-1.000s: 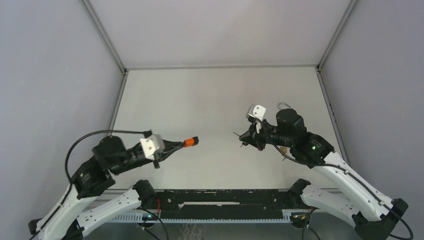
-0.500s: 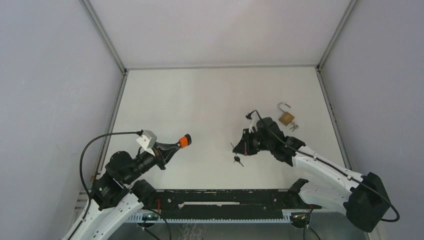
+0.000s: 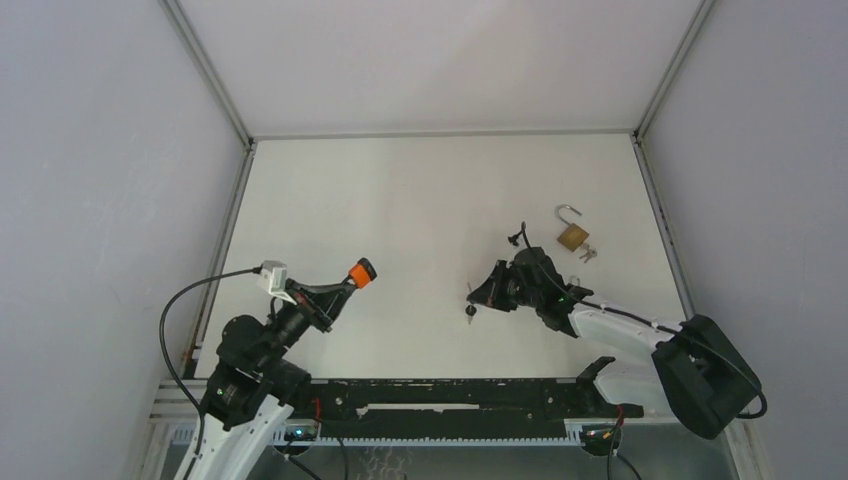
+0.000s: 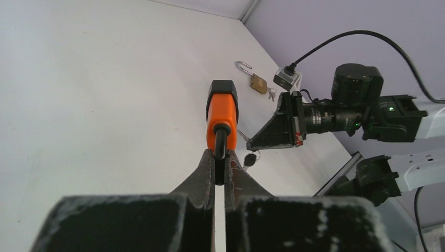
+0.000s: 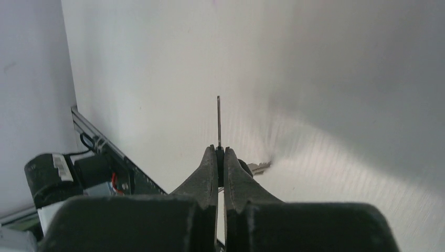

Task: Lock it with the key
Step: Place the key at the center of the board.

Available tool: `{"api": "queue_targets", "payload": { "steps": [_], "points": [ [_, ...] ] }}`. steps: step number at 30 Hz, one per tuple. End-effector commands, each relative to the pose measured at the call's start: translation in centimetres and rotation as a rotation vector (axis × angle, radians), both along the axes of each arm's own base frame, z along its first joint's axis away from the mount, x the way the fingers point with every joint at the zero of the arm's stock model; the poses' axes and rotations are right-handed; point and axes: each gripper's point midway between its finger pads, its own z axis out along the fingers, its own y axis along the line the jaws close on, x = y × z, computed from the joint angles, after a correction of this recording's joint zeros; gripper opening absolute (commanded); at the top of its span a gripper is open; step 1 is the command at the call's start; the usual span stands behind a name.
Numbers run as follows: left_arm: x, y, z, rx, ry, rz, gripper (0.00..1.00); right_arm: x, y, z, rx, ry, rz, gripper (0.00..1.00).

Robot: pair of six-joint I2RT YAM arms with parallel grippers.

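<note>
The key [image 5: 219, 118] is pinched at its head in the right gripper [image 5: 220, 155], well to the right of the orange padlock [image 4: 222, 107] and not touching it.

Taking the hazards from the left:
- The left gripper [image 4: 220, 161] is clamped on the padlock's dark shackle alone. I judge the body could swing or twist when the key pushes on it.
- The padlock's far end faces the other arm, but its keyhole cannot be made out, so the blade may be lined up badly.
- The blade is thin and held edge-on. A small tilt could make it skid off the padlock's face or slip between the jaws.
- A spare key [image 4: 251, 159] hangs below the held one, also right of the padlock, and could snag.

The left arm is folded low over its base, with the forearm angled up and to the right and the padlock held above the table [image 3: 400, 190]. The right arm lies low and stretched leftward, its wrist tilted down toward the table. A brass padlock [image 3: 572, 236] with an open shackle lies far to the right of the orange one.
</note>
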Motion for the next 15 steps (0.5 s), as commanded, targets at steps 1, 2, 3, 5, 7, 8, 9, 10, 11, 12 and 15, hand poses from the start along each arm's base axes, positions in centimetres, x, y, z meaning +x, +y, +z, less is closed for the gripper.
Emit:
{"api": "queue_targets", "payload": {
  "steps": [1,2,3,5,7,8,9,10,11,12,15],
  "points": [
    [-0.5,0.0,3.4,-0.109,-0.097,-0.013,0.00,3.5,0.5,1.3,0.073,-0.080,-0.050,0.00],
    [-0.5,0.0,3.4,-0.112,-0.099,-0.012,0.00,3.8,0.4,1.0,0.072,-0.079,-0.057,0.00],
    [-0.4,0.0,3.4,-0.114,-0.097,-0.010,0.00,4.2,0.3,0.8,0.070,-0.079,-0.064,0.00],
    [-0.4,-0.1,3.4,-0.116,-0.093,-0.013,0.00,5.0,-0.3,0.2,0.058,-0.078,-0.086,0.00],
    [-0.4,-0.1,3.4,-0.113,-0.090,-0.016,0.00,5.7,-0.9,-0.7,0.040,-0.072,-0.105,0.00],
    [-0.4,-0.1,3.4,-0.113,-0.090,-0.015,0.00,6.1,-1.1,-0.9,0.040,-0.074,-0.106,0.00],
    [-0.4,-0.1,3.5,-0.111,-0.089,-0.015,0.00,6.4,-1.2,-1.2,0.037,-0.075,-0.105,0.00],
    [-0.4,0.0,3.5,-0.109,-0.089,-0.014,0.00,6.8,-1.3,-1.4,0.031,-0.075,-0.100,0.00],
    [-0.5,-0.1,3.5,-0.108,-0.087,-0.015,0.00,7.0,-1.3,-1.8,0.020,-0.068,-0.087,0.00],
    [-0.5,-0.1,3.5,-0.107,-0.086,-0.017,0.00,7.3,-1.3,-2.1,0.006,-0.064,-0.074,0.00],
    [-0.5,0.0,3.7,-0.110,-0.090,-0.016,0.00,7.7,-1.1,-3.0,-0.025,-0.050,-0.050,0.00]
  ]
}}
